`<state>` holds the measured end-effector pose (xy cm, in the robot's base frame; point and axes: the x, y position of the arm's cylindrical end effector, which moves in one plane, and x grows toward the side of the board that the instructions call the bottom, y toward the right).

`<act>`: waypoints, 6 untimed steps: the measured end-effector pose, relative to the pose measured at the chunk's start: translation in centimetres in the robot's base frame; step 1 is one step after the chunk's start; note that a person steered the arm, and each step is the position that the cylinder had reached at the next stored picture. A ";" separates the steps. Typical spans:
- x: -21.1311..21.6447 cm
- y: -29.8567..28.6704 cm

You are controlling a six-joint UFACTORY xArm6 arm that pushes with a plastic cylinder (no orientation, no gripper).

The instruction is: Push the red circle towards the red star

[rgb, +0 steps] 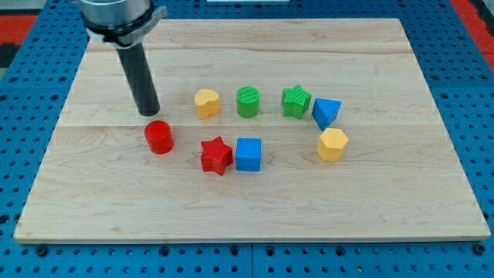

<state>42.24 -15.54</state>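
Wooden board (255, 201) is seen carrying eight blocks. My tip (148, 113), a bare rod without fingers, is placed just above the red circle (159, 137), apart. Red star (217, 156) is located right of it, close to the blue cube (248, 154).

The arm's upper body (120, 15) is cut off by the view's top edge, above the red circle (159, 137). The blue pegboard (463, 46) around the bench (255, 208) runs out past every edge. The yellow block (206, 103), toward the view's upper right of the red circle, has a heart shape.
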 end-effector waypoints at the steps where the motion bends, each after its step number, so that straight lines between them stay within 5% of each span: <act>1: 1.8 1.1; 4: 4.3 3.7; 6: 0.6 5.6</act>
